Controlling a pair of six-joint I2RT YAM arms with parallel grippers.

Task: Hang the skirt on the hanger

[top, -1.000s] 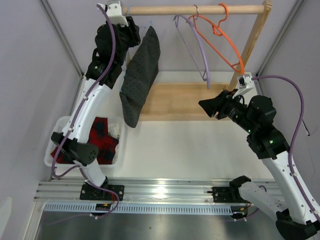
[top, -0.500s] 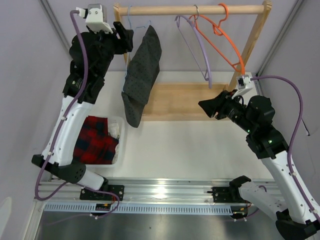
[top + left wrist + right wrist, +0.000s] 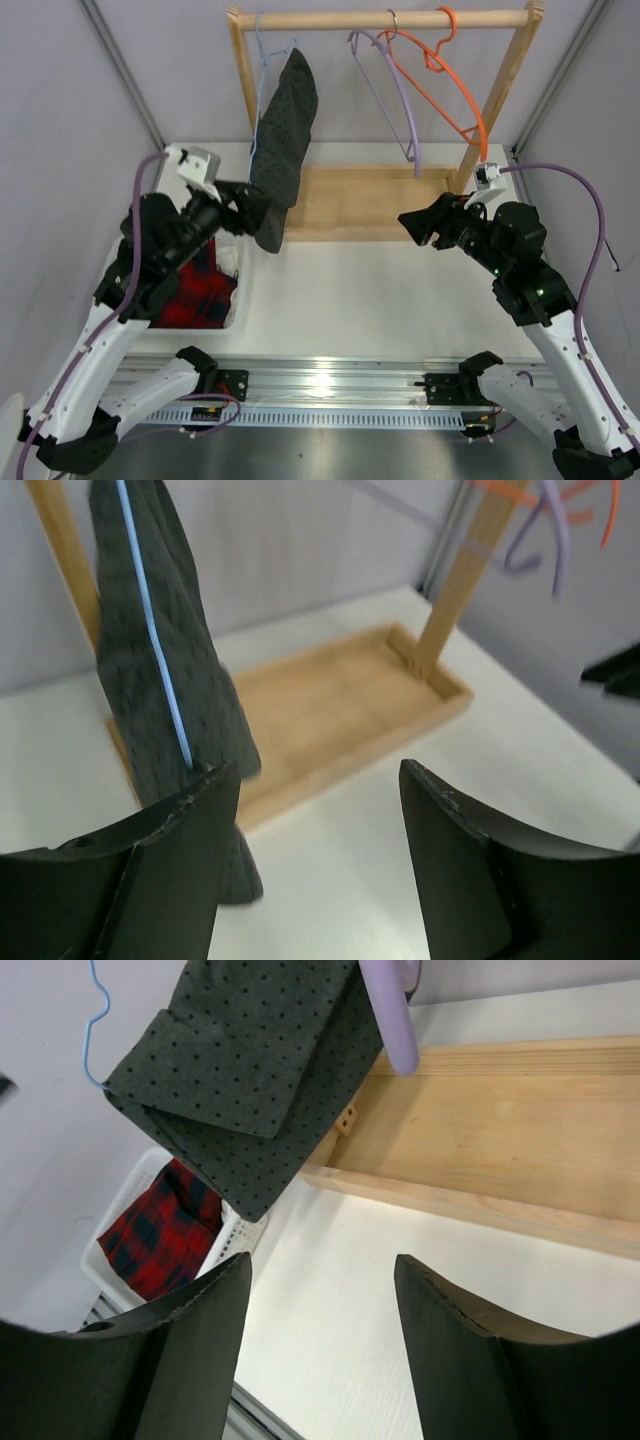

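The dark dotted skirt (image 3: 285,125) hangs folded over the thin light-blue hanger (image 3: 262,45), whose hook sits on the wooden rod at the rack's left end. In the left wrist view the skirt (image 3: 150,680) shows the hanger's blue wire (image 3: 155,630) running down it. My left gripper (image 3: 258,212) is open and empty beside the skirt's lower end, its jaws (image 3: 315,770) over the white table. My right gripper (image 3: 412,222) is open and empty at the middle right, apart from the skirt (image 3: 250,1070) and the hanger (image 3: 92,1030); its jaws (image 3: 322,1260) stand wide.
The wooden rack has a top rod (image 3: 400,18) and a base tray (image 3: 370,200). A lilac hanger (image 3: 385,85) and an orange hanger (image 3: 450,90) hang right of the skirt. A white basket (image 3: 238,262) with a red-and-navy plaid garment (image 3: 205,295) sits at the left.
My left arm dropped from the rod to the skirt's lower end, with its jaws opening wider. The skirt stayed hanging on the rod. The right jaws opened a little.
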